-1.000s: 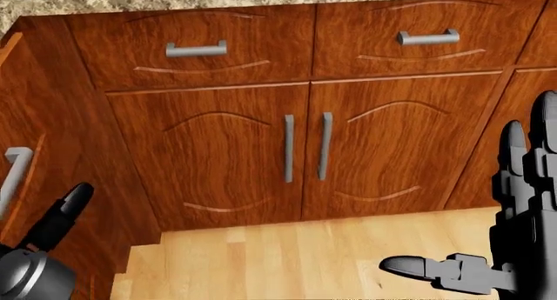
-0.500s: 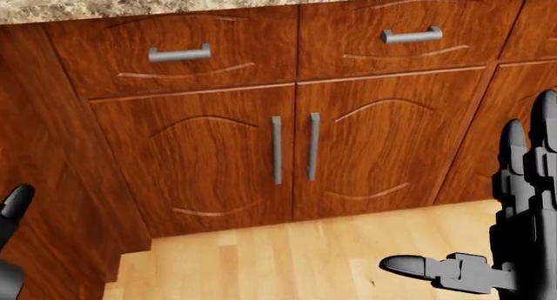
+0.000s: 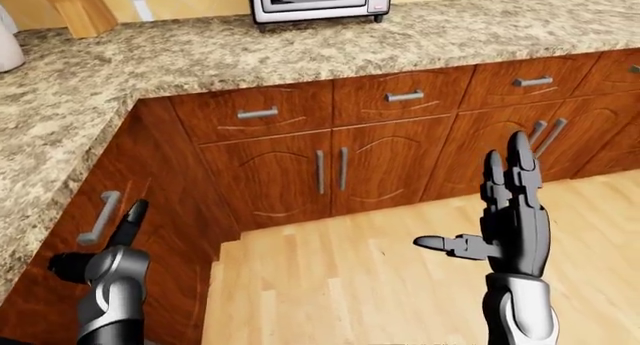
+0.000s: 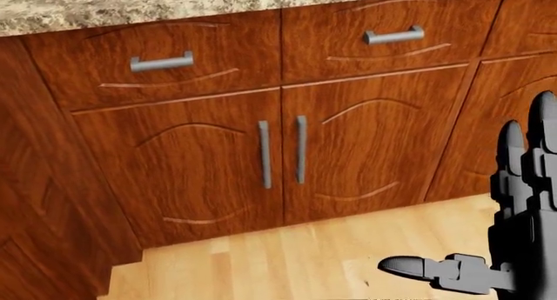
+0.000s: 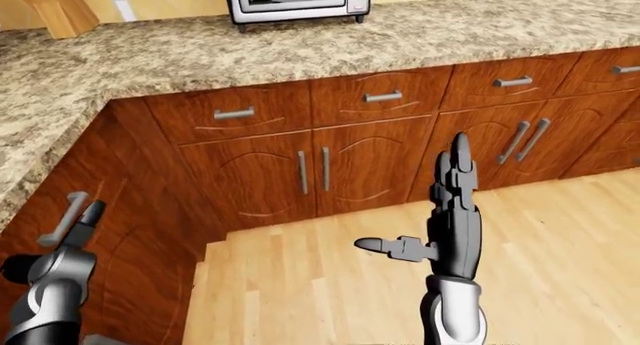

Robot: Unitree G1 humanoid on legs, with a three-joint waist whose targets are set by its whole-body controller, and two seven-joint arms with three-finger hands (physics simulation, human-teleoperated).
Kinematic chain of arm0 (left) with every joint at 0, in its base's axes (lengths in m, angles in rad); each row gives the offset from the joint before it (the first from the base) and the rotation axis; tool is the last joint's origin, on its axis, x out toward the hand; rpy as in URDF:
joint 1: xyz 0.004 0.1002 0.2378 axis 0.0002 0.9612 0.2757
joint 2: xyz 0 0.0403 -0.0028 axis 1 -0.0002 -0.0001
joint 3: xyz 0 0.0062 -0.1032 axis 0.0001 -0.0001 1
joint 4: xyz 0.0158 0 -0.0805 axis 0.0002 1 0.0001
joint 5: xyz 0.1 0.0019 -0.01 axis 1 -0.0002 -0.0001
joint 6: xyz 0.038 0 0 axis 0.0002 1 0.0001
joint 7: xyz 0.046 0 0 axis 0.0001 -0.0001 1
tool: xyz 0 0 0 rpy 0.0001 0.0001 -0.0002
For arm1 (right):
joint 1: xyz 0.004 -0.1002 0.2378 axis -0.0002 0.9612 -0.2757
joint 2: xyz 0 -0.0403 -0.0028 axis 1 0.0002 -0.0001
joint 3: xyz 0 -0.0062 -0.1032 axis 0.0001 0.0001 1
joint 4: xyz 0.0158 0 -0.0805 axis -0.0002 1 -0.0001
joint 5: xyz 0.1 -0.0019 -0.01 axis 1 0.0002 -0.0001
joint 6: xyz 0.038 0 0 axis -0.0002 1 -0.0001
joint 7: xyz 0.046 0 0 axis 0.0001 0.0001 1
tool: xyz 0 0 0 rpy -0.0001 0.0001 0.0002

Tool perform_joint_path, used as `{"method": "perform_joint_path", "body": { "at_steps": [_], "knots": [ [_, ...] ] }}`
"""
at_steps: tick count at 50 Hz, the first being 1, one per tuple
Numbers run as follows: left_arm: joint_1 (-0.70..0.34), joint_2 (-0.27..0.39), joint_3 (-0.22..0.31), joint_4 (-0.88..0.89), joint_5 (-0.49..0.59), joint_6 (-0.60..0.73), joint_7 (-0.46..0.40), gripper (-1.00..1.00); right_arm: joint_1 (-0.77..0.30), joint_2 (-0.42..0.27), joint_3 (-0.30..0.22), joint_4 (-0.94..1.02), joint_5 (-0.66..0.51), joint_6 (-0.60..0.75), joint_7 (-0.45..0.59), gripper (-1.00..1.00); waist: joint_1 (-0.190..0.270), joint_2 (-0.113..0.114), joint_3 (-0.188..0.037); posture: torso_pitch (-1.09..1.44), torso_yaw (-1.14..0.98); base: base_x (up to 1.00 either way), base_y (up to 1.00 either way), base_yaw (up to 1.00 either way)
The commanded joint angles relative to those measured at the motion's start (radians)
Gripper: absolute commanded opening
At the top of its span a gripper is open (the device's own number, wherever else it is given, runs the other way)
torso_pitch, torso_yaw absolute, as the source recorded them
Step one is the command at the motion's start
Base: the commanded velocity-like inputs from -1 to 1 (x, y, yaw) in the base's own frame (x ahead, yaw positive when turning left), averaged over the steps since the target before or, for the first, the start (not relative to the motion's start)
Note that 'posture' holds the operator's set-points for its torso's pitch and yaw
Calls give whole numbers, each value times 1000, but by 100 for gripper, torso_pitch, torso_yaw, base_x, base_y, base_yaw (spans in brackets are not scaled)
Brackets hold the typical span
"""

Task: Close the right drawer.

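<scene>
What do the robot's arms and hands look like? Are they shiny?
The right hand is dark grey, with blocky, jointed fingers and a thumb ending in rounded black tips, on a smooth silver-grey forearm with a soft shine. The left hand shows one black-tipped finger above a rounded silver-grey forearm. No cables or markings show.

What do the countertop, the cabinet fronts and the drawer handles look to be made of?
Countertop: speckled beige-grey stone, likely granite, matte. Cabinet fronts: reddish-brown wood with swirling grain, slightly glossy. Drawer handles: plain grey bars, probably brushed metal. All are simulator textures, so material is judged by look only.
</scene>
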Motion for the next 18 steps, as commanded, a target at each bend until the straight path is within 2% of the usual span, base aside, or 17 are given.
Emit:
{"method": "perform_joint_path", "body": {
  "at_steps": [1, 3, 18],
  "knots": [
    [1, 59, 71, -17, 41, -66, 54, 100, -14, -5, -1, -40, 1, -29, -1, 100, 18, 5, -15, 0, 0, 0, 0, 0],
    [-3, 67, 70, 4, 58, -64, 90, 100, -15, -5, -1, -38, 1, -29, -2, 100, 16, 5, -14, 0, 0, 0, 0, 0],
    [4, 78, 77, 10, 41, -69, 92, 100, -15, -5, 0, -42, -1, -24, -2, 100, 11, 2, -13, 0, 0, 0, 0, 0]
  ]
}}
